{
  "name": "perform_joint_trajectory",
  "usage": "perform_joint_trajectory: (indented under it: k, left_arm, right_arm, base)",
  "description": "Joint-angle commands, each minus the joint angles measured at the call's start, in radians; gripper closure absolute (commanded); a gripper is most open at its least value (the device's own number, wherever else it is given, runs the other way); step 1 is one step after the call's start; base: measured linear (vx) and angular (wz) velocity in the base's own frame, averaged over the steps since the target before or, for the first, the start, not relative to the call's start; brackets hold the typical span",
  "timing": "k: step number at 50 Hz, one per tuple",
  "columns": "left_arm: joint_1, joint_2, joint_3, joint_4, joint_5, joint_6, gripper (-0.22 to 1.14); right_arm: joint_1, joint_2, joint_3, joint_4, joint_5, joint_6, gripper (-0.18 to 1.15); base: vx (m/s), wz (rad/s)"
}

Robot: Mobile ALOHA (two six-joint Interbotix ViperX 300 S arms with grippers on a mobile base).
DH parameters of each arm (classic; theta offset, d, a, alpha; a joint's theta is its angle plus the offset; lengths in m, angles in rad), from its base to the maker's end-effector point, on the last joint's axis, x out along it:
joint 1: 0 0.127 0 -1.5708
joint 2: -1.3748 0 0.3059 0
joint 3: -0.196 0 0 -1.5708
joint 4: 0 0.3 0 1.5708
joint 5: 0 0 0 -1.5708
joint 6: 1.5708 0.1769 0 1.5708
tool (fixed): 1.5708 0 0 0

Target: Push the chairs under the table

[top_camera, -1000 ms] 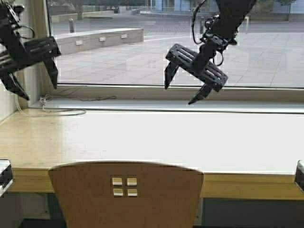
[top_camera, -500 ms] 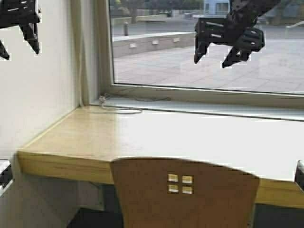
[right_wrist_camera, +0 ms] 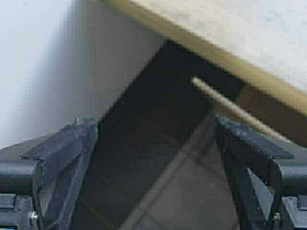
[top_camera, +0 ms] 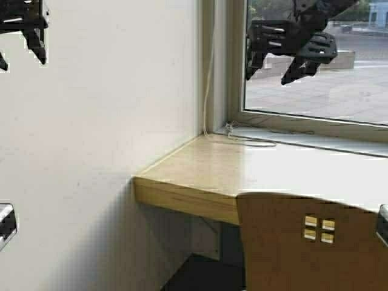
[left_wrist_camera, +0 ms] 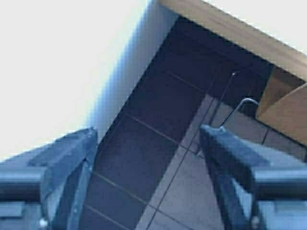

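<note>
Corner of the room, nothing grabbed.
My left gripper (top_camera: 21, 39) and right gripper (top_camera: 285, 51) hung spread wide by the white wall (top_camera: 103, 121) and the window, respectively; plywood chair (top_camera: 309, 242) sat against the table (top_camera: 200, 182).

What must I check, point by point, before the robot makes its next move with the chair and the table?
1. Chair in view: ok; only its backrest shows, at the lower right of the high view.
2. Chair pushed under the table: cannot tell; the backrest stands at the front edge, the seat is hidden.
3. Left pincer free: ok; open, raised high before the wall, holding nothing.
4. Right pincer free: ok; open, raised before the window, holding nothing.
5. Tabletop: not ok; a thin cable lies by the window corner.
6. Another chair to push: cannot tell; none shows.
</note>
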Motion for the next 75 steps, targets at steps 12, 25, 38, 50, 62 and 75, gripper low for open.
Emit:
perform_joint_trajectory:
  k: [12,25,38,50,62,75]
  left_arm:
    - [-0.002,0.002,-0.018,-0.002,-0.014,-0.012,-0.03]
    - [-0.002,0.025,-0.009,-0.003,-0.018,-0.012,-0.03]
    - [-0.002,0.031,-0.005,-0.003,-0.025,-0.012,-0.03]
    - [-0.003,0.055,-0.009,-0.014,-0.025,-0.034,-0.03]
    - [-0.018,0.084,-0.023,-0.017,-0.026,-0.040,-0.03]
    - [-0.029,0.071,-0.025,-0.017,-0.029,-0.041,-0.03]
  right_arm:
    - [0.008,-0.032,-0.031,0.002,0.012,-0.005,-0.05]
    - [0.008,-0.032,-0.087,0.002,0.057,-0.002,-0.05]
    - [0.008,-0.029,-0.109,0.002,0.067,-0.002,-0.05]
    - [0.008,-0.006,-0.110,0.003,0.077,-0.002,-0.05]
    - [0.008,0.012,-0.132,0.003,0.084,-0.003,-0.05]
    - [0.002,0.012,-0.129,-0.002,0.100,-0.005,-0.05]
  base:
    - [-0.28,0.13]
    - [-0.33,-0.15]
    - [-0.40,-0.14]
    - [-0.34,-0.07]
    - [-0.38,-0.12]
    - [-0.41,-0.13]
